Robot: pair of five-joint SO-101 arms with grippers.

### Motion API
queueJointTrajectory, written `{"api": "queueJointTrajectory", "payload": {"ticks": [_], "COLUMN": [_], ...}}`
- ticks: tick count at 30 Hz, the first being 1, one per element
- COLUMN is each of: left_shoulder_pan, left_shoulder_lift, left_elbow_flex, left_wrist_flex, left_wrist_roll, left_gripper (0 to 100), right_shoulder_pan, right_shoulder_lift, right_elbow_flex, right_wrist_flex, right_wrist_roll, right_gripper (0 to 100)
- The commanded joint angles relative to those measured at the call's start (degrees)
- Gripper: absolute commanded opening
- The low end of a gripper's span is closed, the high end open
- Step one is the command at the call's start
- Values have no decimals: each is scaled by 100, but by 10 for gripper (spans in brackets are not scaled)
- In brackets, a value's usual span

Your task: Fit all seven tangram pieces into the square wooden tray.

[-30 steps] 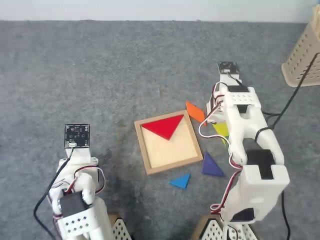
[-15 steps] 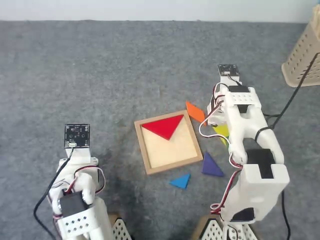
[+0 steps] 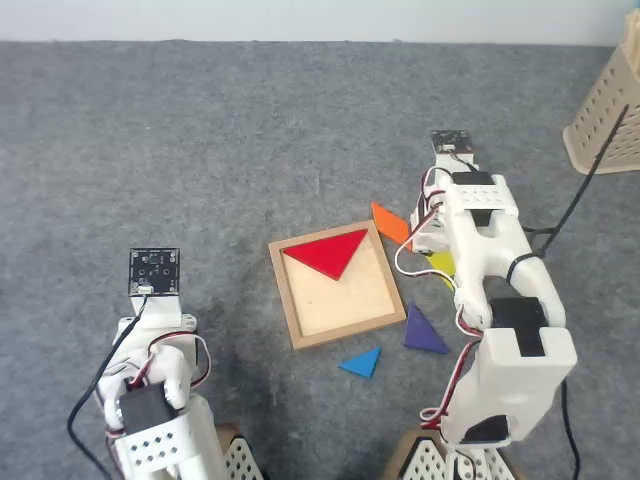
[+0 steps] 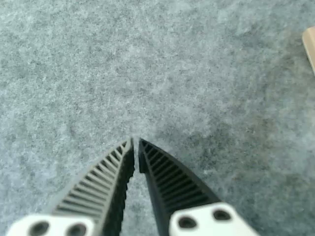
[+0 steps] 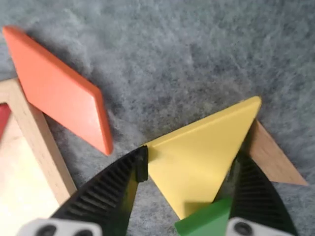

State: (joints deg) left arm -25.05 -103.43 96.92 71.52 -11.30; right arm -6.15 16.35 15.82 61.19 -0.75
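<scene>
The square wooden tray (image 3: 290, 297) lies mid-table with a red triangle (image 3: 328, 252) in its far corner. An orange parallelogram (image 3: 390, 222) rests by the tray's far right corner. My right arm (image 3: 480, 230) hangs over a yellow triangle (image 3: 441, 263). In the right wrist view my right gripper (image 5: 192, 162) is open, its fingers straddling the yellow triangle (image 5: 202, 152) and close to its edges. A green piece (image 5: 206, 221) and a brown piece (image 5: 273, 160) lie against it, and the orange parallelogram (image 5: 59, 88) lies by the tray rim (image 5: 34, 137). A purple triangle (image 3: 423, 331) and a blue triangle (image 3: 362, 362) lie in front of the tray. My left gripper (image 4: 136, 142) is shut over bare carpet.
My left arm (image 3: 150, 340) stands at the near left, well away from the tray. A perforated beige basket (image 3: 610, 110) stands at the far right edge. Grey carpet covers the table, with open room on the left and far side.
My right arm has edged slightly to the left over the yellow triangle. The pieces and my left arm have not moved.
</scene>
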Motion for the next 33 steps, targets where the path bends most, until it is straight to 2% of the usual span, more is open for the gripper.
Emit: {"api": "queueJointTrajectory", "payload": {"ticks": [1, 11, 21, 28, 33], "left_shoulder_pan": [-26, -26, -26, -26, -26], "left_shoulder_lift": [-79, -79, -79, -79, -79], "left_elbow_flex": [-40, -40, -40, -40, -40], "left_wrist_flex": [44, 44, 44, 44, 44], "left_wrist_roll": [-26, -26, -26, -26, -26], "left_gripper": [13, 13, 13, 13, 13], "right_shoulder_pan": [-66, -514, -514, -523, -347], "right_shoulder_lift": [-22, -75, 180, 180, 22], "right_elbow_flex": [-105, -105, -88, -88, -211], "right_wrist_flex": [154, 101, 154, 145, 171], "right_wrist_roll": [114, 563, 651, 765, 721], "right_gripper": [276, 275, 273, 148, 132]}}
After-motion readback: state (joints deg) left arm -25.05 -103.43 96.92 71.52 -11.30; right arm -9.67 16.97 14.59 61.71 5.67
